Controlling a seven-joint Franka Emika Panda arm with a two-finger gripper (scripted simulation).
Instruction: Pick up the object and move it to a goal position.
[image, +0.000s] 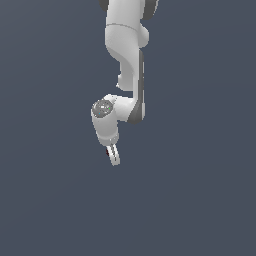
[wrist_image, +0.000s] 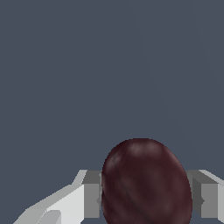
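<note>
Maroon object (wrist_image: 146, 183) clamped between gripper (wrist_image: 146, 199) fingers (wrist_image: 92, 199), touching both

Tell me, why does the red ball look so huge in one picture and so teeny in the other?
In the wrist view the camera sits right by the dark red lump, so it fills the frame between the fingers; in the exterior view it is only a reddish speck at the gripper. Both renders are flat, shadowless.

Lump (wrist_image: 146, 183) wedged between two fingers (wrist_image: 89, 199) of gripper (image: 114, 156), below arm (image: 126, 60).
</note>
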